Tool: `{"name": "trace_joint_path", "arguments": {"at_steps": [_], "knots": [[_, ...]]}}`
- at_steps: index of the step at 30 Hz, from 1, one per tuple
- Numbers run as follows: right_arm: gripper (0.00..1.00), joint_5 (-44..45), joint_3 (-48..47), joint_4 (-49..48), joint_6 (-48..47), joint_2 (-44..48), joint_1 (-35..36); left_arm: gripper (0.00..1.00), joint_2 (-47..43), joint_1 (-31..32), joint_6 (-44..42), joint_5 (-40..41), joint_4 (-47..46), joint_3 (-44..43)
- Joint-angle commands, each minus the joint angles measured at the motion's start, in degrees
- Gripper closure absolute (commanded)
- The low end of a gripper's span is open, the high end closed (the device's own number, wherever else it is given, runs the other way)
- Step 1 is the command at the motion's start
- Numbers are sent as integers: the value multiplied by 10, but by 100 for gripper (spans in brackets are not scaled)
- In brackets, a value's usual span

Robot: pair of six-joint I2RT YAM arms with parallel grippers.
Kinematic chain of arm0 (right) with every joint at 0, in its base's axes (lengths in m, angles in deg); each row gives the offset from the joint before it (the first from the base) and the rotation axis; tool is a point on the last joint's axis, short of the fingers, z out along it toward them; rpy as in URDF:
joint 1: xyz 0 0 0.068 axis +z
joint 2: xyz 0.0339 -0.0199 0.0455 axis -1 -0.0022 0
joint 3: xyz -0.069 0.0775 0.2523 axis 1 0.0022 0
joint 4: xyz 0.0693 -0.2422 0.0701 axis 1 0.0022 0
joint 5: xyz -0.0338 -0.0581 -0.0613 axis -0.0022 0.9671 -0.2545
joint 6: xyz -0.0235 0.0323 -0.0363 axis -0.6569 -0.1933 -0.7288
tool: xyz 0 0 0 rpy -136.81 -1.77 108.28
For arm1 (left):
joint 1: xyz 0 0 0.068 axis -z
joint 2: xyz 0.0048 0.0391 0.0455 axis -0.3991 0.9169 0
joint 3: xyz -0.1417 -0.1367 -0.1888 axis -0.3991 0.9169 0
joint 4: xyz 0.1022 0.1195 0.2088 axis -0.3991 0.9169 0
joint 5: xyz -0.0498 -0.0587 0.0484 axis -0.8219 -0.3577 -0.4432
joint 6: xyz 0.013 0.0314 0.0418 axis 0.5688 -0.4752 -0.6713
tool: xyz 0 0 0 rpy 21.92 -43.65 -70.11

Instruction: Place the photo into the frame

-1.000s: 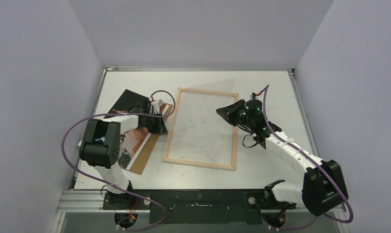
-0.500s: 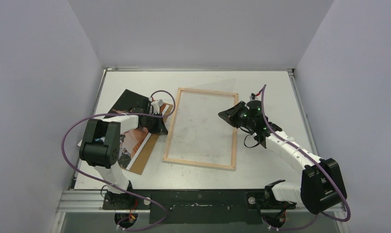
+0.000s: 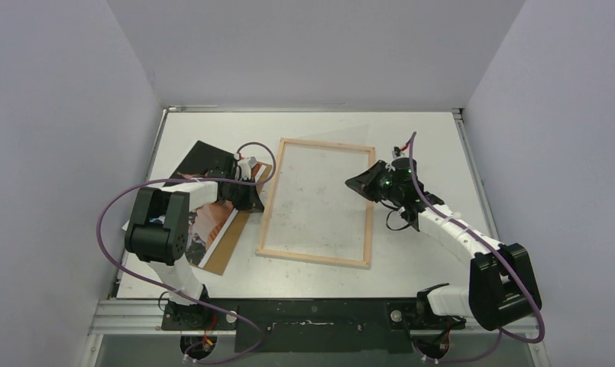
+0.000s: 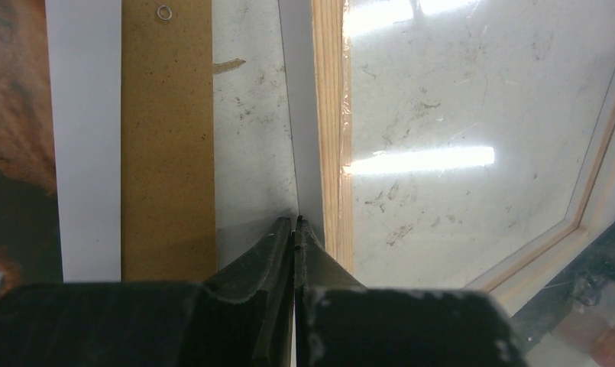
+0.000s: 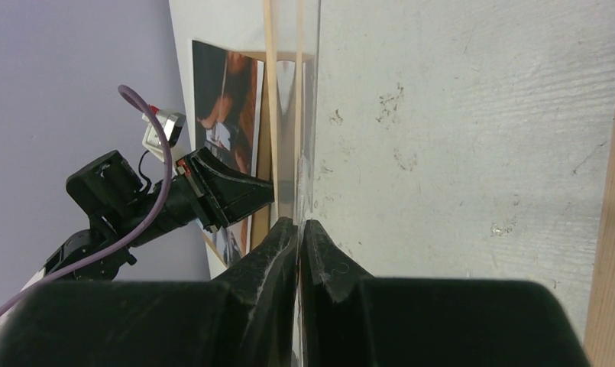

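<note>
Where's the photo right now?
Top view, left side of the table: the photo lies face up on the brown backing panel, just left of the frame.

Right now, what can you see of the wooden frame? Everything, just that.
The frame is a thin rectangle of four narrow light-wood slats. It lies flat mid-table, slightly skewed, long sides running away from the arms. It holds no photo. A clear sheet hangs over it, pinched by the right gripper. Whether it touches the slats I cannot tell. A brown board lies left of it, apart.
</note>
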Motion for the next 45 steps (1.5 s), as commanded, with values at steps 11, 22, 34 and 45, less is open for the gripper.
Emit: {"name": "trace_joint_path", "arguments": {"at_steps": [11, 22, 34, 45], "knots": [[95, -39, 25, -50, -10, -1, -13, 100, 7, 1, -1, -6, -3, -4], [95, -48, 32, -34, -24, 3, -28, 100, 7, 1, -1, -5, -1, -5], [95, -55, 37, -60, -26, -21, -34, 100, 9, 1, 0, -6, 0, -8], [95, -67, 5, -49, -83, -60, -45, 100, 12, 3, 0, -9, 1, -12]]}}
